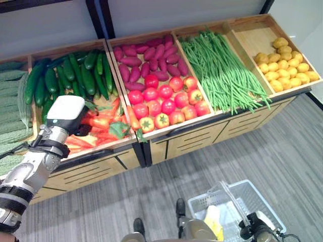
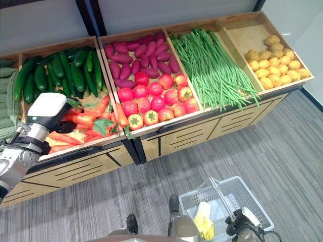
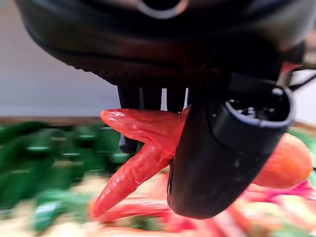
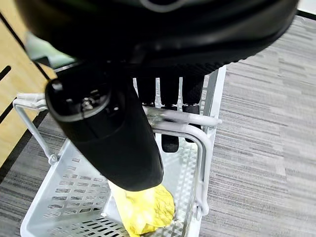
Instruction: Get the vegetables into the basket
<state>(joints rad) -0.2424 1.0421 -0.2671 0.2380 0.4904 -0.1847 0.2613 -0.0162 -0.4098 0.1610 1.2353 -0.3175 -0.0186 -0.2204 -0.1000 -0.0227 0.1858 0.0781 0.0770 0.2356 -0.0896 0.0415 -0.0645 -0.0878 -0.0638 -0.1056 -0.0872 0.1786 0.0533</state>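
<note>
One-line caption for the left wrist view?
Left hand closes on a carrot above the carrot bin.

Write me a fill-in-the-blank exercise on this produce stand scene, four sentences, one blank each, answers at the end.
1. The left hand is shut on a ____ over the carrot bin.
2. The right hand is shut on the handle of the white ____.
3. The yellow item lies inside the ____.
4. On the stand, the tomatoes lie between the carrots and the green ____.

Missing words: carrot; basket; basket; beans
</note>
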